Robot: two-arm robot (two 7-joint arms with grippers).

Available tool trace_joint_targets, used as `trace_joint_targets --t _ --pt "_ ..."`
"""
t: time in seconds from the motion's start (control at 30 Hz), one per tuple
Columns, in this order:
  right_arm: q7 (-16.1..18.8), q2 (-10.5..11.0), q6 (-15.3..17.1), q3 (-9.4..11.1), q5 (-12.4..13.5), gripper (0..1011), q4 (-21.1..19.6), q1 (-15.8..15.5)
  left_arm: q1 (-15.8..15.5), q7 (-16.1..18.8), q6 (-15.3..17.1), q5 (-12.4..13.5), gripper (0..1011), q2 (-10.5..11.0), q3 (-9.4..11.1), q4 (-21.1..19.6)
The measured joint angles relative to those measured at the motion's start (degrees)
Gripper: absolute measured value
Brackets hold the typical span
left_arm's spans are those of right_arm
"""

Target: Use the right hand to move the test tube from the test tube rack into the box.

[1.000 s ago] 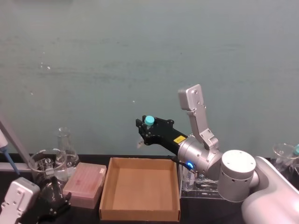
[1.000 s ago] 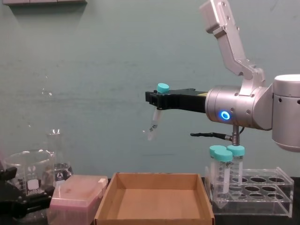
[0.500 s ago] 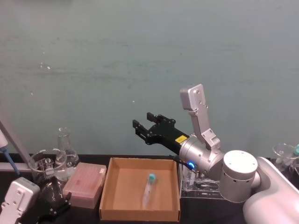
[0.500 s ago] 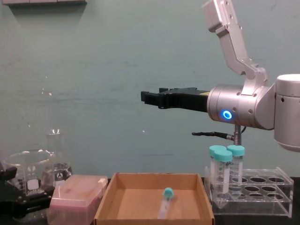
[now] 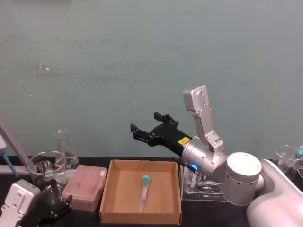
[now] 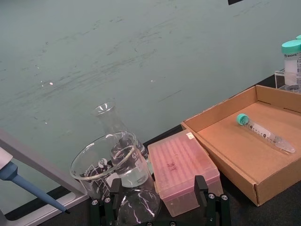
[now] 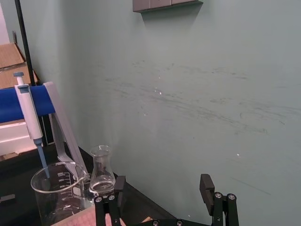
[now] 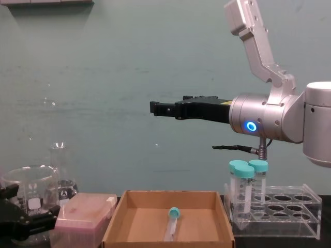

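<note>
The slim test tube (image 5: pixel 143 193) with its teal cap lies flat on the floor of the brown cardboard box (image 5: pixel 107 191), also visible in the chest view as the test tube (image 8: pixel 171 223) inside the box (image 8: pixel 117 219). High above the box, my right gripper (image 5: pixel 144 124) hangs open with nothing between its fingers; the chest view shows this gripper (image 8: pixel 155 108) well clear of the tube. The clear test tube rack (image 8: pixel 283 214) stands right of the box with three wider teal-capped tubes (image 8: pixel 241 187) upright in it. My left gripper (image 5: pixel 53 207) rests open at the near left.
A pink translucent box (image 5: pixel 86 187) sits against the cardboard box's left side. A glass beaker (image 5: pixel 45 168) and a conical flask (image 5: pixel 64 147) stand further left. A blue pipette on a stand (image 7: pixel 29 115) is beyond them. Glassware (image 5: pixel 289 156) stands at the far right.
My right gripper opened and let go of the test tube. The tube fell into the box and has rolled left on its floor. The arm stayed high.
</note>
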Motion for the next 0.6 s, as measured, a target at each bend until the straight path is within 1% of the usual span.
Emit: trace_joint_targets --t 0.07,0.17,0.2,0.27,0.3,0.4,0.43,0.53,0.6 --pt "0.00 0.01 0.00 0.00 0.00 1003 0.00 -0.01 0.00 0.00 0.00 0.00 1000 0.00 0.00 0.00" --pt "0.10 0.86 -0.93 -0.18 -0.08 1003 -1.30 -0.78 0.00 0.00 0.00 0.00 1000 0.00 0.00 0.00" --pt "0.24 1.51 -1.64 -0.16 -0.08 1003 -2.76 -1.42 0.00 0.00 0.00 0.00 1000 0.00 0.00 0.00" --pt "0.27 2.15 -2.28 0.07 -0.01 1003 -4.29 -2.14 0.00 0.00 0.00 0.00 1000 0.00 0.00 0.00" --pt "0.26 2.95 -2.96 0.50 0.23 1003 -6.30 -3.07 0.00 0.00 0.00 0.00 1000 0.00 0.00 0.00" --pt "0.06 4.22 -3.91 1.35 0.74 1003 -9.59 -4.71 0.00 0.00 0.00 0.00 1000 0.00 0.00 0.00" --pt "-0.40 5.29 -4.55 2.13 0.97 1003 -12.05 -6.06 0.00 0.00 0.00 0.00 1000 -0.01 0.00 0.00" --pt "-1.57 6.80 -5.79 3.22 1.01 1003 -15.21 -8.23 0.00 0.00 0.00 0.00 1000 0.00 0.00 0.00" --pt "-3.64 9.05 -7.23 5.07 0.53 1003 -19.38 -11.65 0.00 0.00 0.00 0.00 1000 0.00 0.00 0.00"
